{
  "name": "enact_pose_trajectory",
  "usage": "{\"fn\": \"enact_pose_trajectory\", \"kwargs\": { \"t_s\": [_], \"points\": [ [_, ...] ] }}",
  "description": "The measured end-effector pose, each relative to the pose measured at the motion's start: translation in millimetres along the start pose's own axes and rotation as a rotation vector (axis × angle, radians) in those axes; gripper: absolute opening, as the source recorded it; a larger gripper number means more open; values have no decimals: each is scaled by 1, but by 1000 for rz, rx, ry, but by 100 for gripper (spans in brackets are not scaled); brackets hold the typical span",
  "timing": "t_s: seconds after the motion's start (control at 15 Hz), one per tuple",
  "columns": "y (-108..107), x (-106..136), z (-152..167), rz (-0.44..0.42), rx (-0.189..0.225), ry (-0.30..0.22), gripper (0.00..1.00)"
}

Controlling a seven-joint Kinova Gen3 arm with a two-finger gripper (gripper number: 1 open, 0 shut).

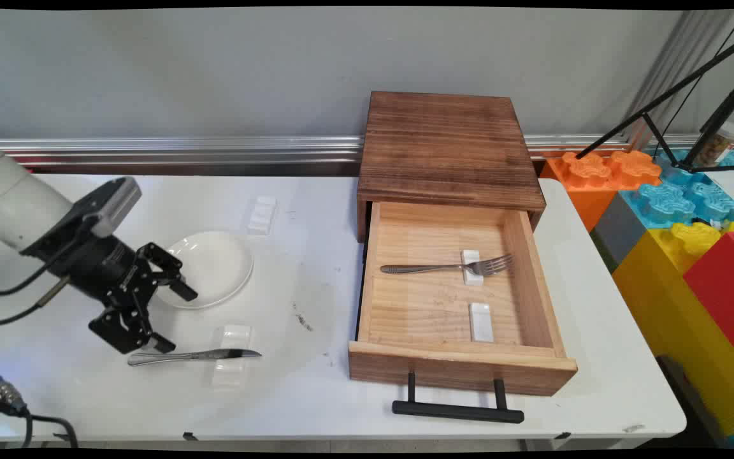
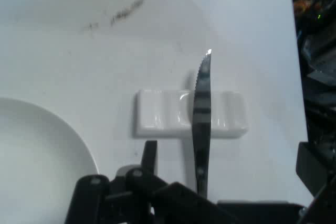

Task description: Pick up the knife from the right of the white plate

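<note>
Your gripper point(image 1: 166, 319) is nearest, fingers spread wide, above the handle of the knife point(image 1: 195, 356), whose blade lies across a white rest point(image 2: 190, 114). The white plate point(image 1: 213, 268) sits just behind; the open drawer point(image 1: 536, 268) is well right.

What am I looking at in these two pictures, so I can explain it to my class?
A white robot arm with a black gripper works at a white table. One picture looks down from a fixed camera; the other comes from a camera on the hand itself. The open jaws hover above the handle of a knife, whose blade lies across a small white rest. A white plate is beside it. To the right, an open wooden drawer holds a fork on another rest. Nothing is held.
</note>
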Motion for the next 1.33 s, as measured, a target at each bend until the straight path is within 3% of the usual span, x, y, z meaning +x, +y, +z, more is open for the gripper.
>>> {"fn": "enact_pose_trajectory", "kwargs": {
  "t_s": [0.73,1.33],
  "points": [
    [0,-63,48,-42,20,21,100],
    [-6,-82,60,-18,6,70,100]
  ]
}}
